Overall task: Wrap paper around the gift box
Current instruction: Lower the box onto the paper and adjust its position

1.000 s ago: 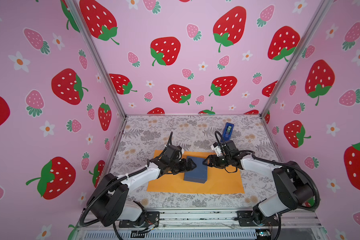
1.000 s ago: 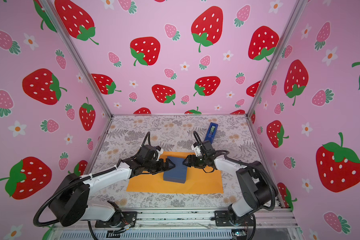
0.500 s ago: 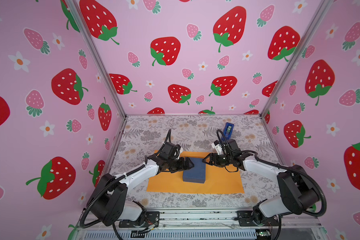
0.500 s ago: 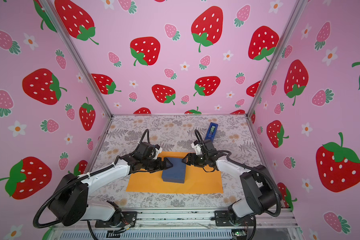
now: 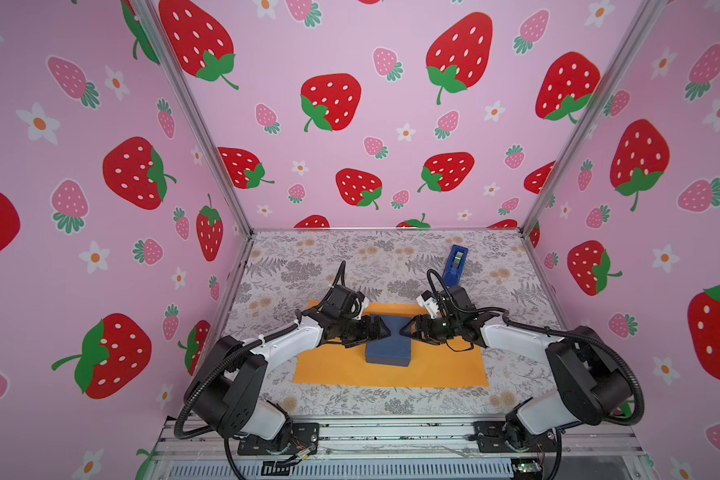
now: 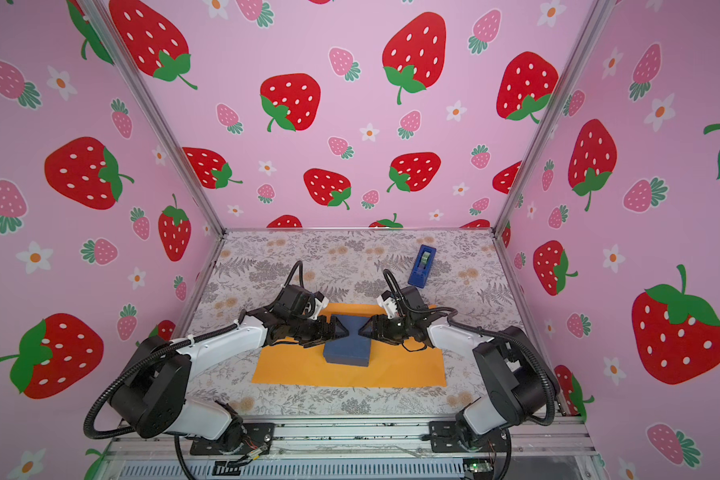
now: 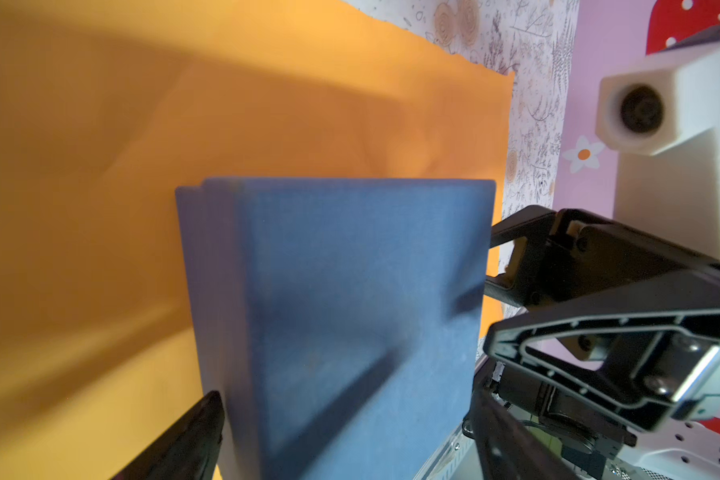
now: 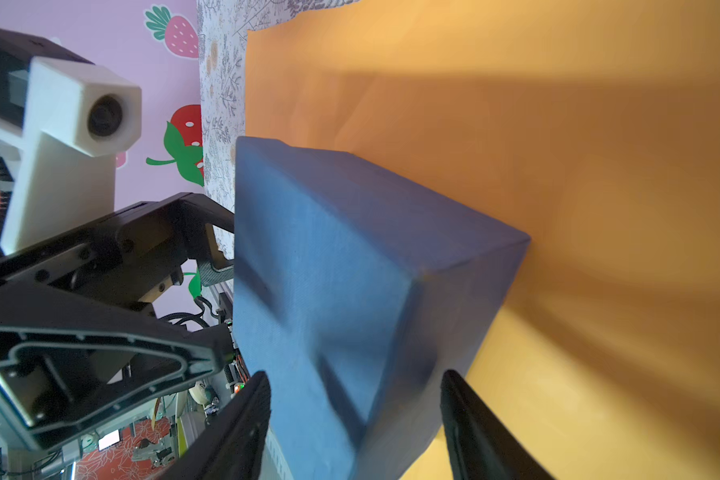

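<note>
The slate-blue gift box [image 5: 388, 353] lies on the orange paper [image 5: 341, 370], which is spread flat on the table in both top views. My left gripper [image 5: 385, 329] and right gripper [image 5: 403, 330] reach in from either side over the box's far half, tips almost meeting. In the left wrist view the left gripper [image 7: 346, 415] is open, its fingers [image 7: 196, 432] standing on either side of the gift box [image 7: 350, 291]. In the right wrist view the right gripper [image 8: 354, 390] is open around a corner of the gift box [image 8: 329, 270], its fingers [image 8: 462, 415] close to it.
A bright-blue tape dispenser [image 5: 455, 262] stands on the floral table covering [image 5: 329, 266] at the back right, behind the right arm. Strawberry-patterned walls close in the left, back and right. A metal rail [image 5: 391, 432] runs along the front edge.
Both grippers have moved inward toward each other over the box's far half. The right jaws have narrowed a little. The box and paper stay about where they were.
</note>
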Controlling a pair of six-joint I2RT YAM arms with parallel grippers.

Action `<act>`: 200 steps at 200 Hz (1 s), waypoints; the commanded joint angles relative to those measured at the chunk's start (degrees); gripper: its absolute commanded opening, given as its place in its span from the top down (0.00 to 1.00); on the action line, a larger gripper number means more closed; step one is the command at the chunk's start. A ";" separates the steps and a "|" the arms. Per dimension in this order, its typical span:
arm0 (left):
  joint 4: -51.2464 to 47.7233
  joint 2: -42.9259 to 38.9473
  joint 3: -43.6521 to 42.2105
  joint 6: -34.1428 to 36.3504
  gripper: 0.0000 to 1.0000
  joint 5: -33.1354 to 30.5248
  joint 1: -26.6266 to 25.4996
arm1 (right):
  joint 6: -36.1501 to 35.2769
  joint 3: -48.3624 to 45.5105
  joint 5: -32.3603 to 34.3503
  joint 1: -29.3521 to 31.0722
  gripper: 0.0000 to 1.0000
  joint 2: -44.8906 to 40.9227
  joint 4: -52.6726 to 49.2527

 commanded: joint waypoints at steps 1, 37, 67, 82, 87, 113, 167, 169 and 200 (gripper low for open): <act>1.45 1.28 2.91 -0.58 0.06 1.16 0.30 | 0.81 2.24 0.46 0.27 0.34 1.41 1.14; 2.08 3.36 4.24 -1.03 0.07 2.36 0.29 | -1.13 4.93 3.12 0.26 0.35 2.68 -2.02; 2.55 4.04 4.51 -1.15 0.07 2.68 0.29 | -1.69 6.05 4.08 0.18 0.35 2.97 -2.76; 2.44 4.45 4.92 -1.11 0.07 2.68 0.32 | -2.19 6.81 4.07 0.18 0.35 3.33 -3.70; 2.46 4.48 5.05 -1.15 0.07 2.72 0.34 | -2.16 6.90 4.10 0.18 0.35 3.44 -3.77; 2.38 5.40 5.86 -0.99 0.07 2.96 0.29 | -2.43 7.08 4.38 0.18 0.35 3.15 -4.41; -1.81 6.25 9.02 2.06 0.07 1.10 0.44 | -3.14 6.47 3.97 0.18 0.35 3.00 -5.44; -1.84 6.31 9.05 2.09 0.07 1.21 0.46 | -3.15 6.39 3.93 0.18 0.35 3.03 -5.42; -2.45 6.57 9.79 2.49 0.07 1.20 0.73 | -3.12 6.21 3.39 0.26 0.35 2.63 -5.17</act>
